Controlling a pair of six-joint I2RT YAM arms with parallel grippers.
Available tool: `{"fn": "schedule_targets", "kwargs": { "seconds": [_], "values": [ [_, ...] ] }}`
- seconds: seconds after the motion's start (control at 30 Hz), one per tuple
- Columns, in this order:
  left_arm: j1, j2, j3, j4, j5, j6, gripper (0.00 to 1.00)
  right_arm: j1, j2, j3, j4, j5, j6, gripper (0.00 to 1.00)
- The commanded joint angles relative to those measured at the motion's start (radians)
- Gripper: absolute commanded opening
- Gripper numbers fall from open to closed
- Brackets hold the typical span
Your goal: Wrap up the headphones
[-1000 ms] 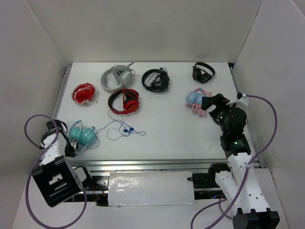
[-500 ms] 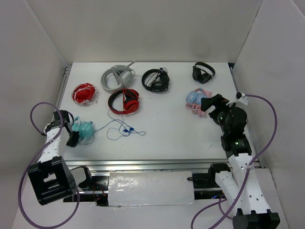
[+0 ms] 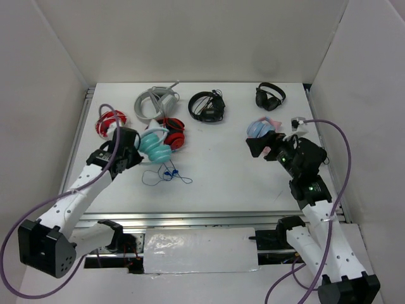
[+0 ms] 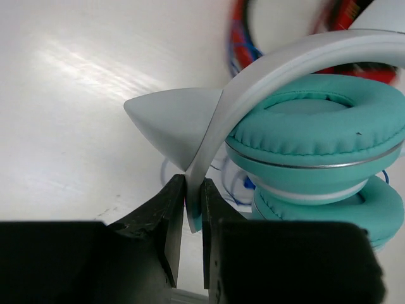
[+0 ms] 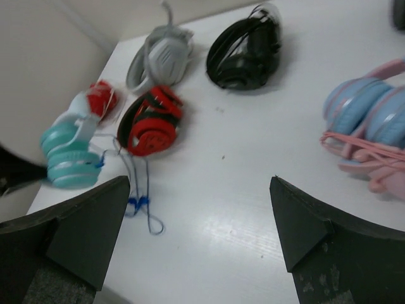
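Tightly clamped, left gripper [image 4: 193, 190], headphones [image 4: 316, 133] (by band)

Along the far side of the white table [image 3: 228, 171], red headphones [image 3: 109, 121], grey headphones [image 3: 154, 102], black headphones [image 3: 207, 106] and a smaller black pair [image 3: 269, 96] are lying. Red-and-black headphones [image 3: 177, 134] and blue-and-pink headphones [image 3: 259, 129] are sitting nearer.

The headphones [image 3: 154, 144] have teal cups with a silver rim line, a white band and a thin blue cable [image 3: 166, 175]. The others are a red-and-black pair [image 3: 174, 134], a grey pair [image 3: 154, 101], a black pair [image 3: 207, 106], a smaller black pair [image 3: 269, 96], a pale blue and pink pair [image 3: 259, 128] and a red pair [image 3: 109, 121]. The worktop [image 3: 221, 177] is plain white.
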Motion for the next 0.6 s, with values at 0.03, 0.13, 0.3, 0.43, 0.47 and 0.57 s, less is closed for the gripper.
{"fn": "schedule_targets", "kwargs": {
  "seconds": [0.03,0.13,0.3,0.43,0.47,0.57],
  "values": [
    [-0.186,0.05,0.083,0.164,0.041,0.177,0.0,0.063,0.076,0.041,0.079,-0.229,-0.081,1.0],
    [-0.355,0.169,0.206,0.083,-0.143,0.197,0.0,0.121,0.122,0.058,0.098,-0.352,-0.121,1.0],
    [-0.553,0.314,0.378,0.027,-0.296,0.239,0.0,0.247,0.169,0.062,0.118,-0.306,-0.131,1.0],
    [-0.605,0.34,0.413,0.099,-0.282,0.291,0.0,0.296,0.214,0.07,0.112,-0.246,-0.132,1.0],
    [-0.623,0.335,0.401,0.124,-0.272,0.332,0.0,0.296,0.224,0.067,0.113,-0.251,-0.144,0.97],
    [-0.646,0.282,0.349,0.223,-0.217,0.435,0.0,0.278,0.218,0.094,0.021,-0.226,-0.232,0.89]
  ]
}}
